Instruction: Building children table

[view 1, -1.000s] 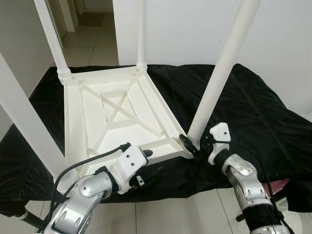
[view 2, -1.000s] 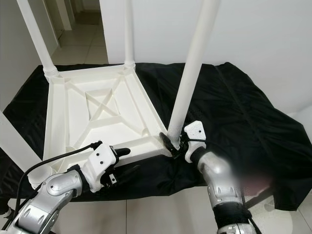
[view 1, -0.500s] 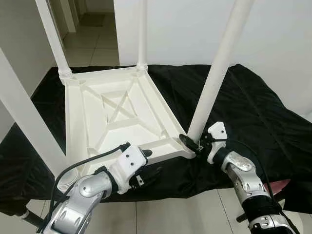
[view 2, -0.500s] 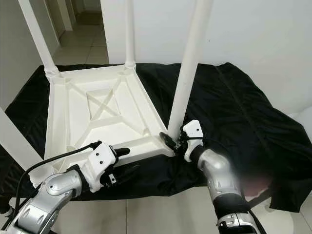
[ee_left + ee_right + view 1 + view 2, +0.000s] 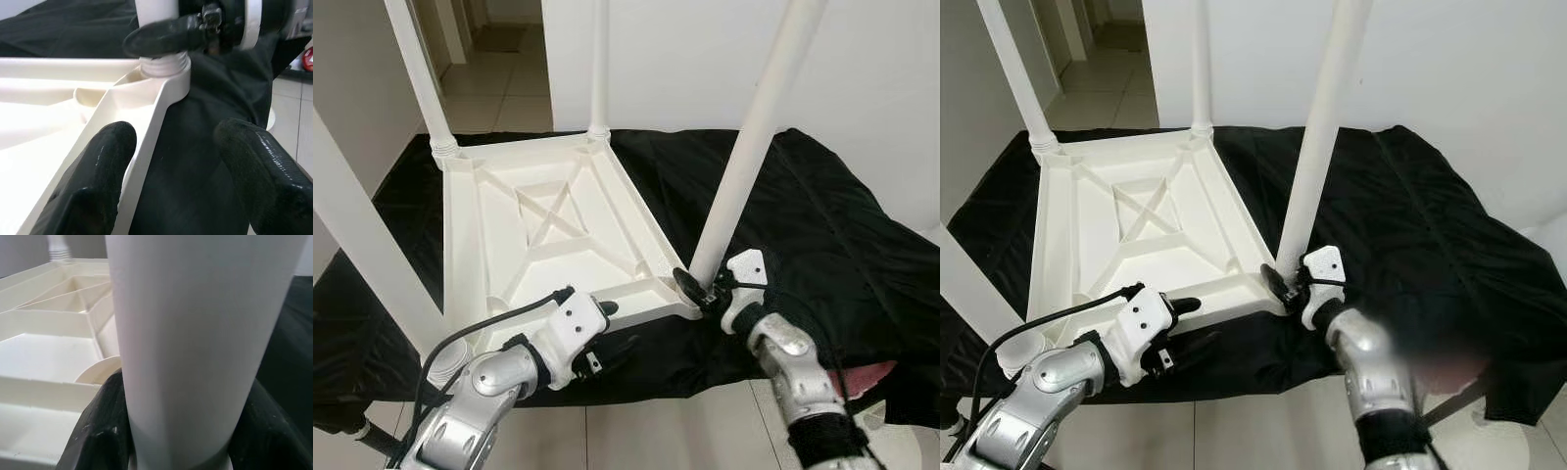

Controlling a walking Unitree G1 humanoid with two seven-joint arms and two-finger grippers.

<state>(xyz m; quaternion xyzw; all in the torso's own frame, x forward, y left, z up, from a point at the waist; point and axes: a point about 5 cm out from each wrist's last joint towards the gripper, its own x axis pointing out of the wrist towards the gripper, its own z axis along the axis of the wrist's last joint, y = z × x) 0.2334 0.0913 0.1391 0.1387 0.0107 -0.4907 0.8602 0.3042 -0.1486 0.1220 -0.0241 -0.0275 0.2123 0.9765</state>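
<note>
Upturned white children's table (image 5: pixel 548 230) on a black cloth (image 5: pixel 822 225), right pincer (image 5: pixel 697 290) clamped on its leg (image 5: pixel 744 147).
Eye views: the table lies centre, the gripped leg rising at its 4 o'clock corner; the left pincer (image 5: pixel 607 338) sits at 6 o'clock by the near rim.
Left wrist view: its fingers (image 5: pixel 98 166) stand apart, straddling that rim.
Right wrist view: black fingers (image 5: pixel 105 426) hug the leg's base.

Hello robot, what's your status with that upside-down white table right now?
Right end effector clamped round near-right leg at its socket. Left end effector open, straddling tabletop near edge. Table inverted on black cloth. Nothing obstructing.
</note>
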